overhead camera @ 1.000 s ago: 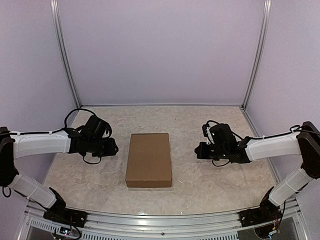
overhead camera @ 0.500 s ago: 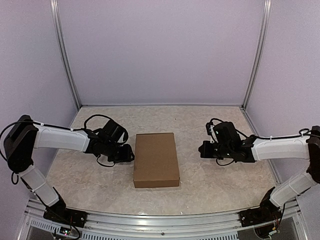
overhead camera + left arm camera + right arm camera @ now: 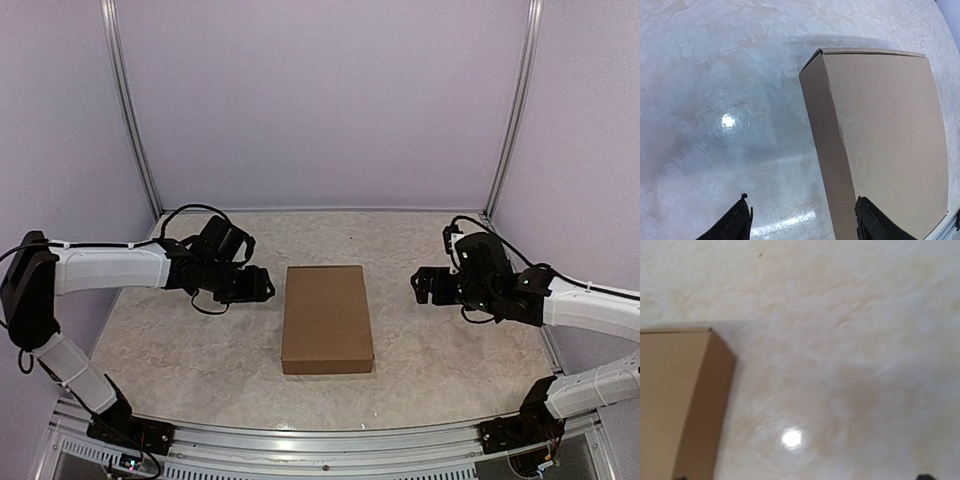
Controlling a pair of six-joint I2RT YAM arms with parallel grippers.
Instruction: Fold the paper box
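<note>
The paper box [image 3: 327,318] lies shut and flat on the table's middle, a plain brown cardboard rectangle. My left gripper [image 3: 267,285] hovers just off its left side, a small gap between them. In the left wrist view my gripper [image 3: 802,222] is open, and the box [image 3: 885,135] has its left wall running down between the fingers [image 3: 740,225], untouched. My right gripper [image 3: 419,285] stands well apart from the box's right side. In the right wrist view only the extreme tips of that gripper [image 3: 802,478] show, spread wide and empty, with a box [image 3: 675,400] corner at the left.
The marbled tabletop [image 3: 430,350] is bordered by lilac walls with metal corner posts [image 3: 130,120] at the back. An aluminium rail [image 3: 320,440] runs along the near edge, with both arm bases on it.
The box has slid to the right across the table, pushed by my left gripper, which has since opened wider. My right gripper has backed off to the right and opened.
</note>
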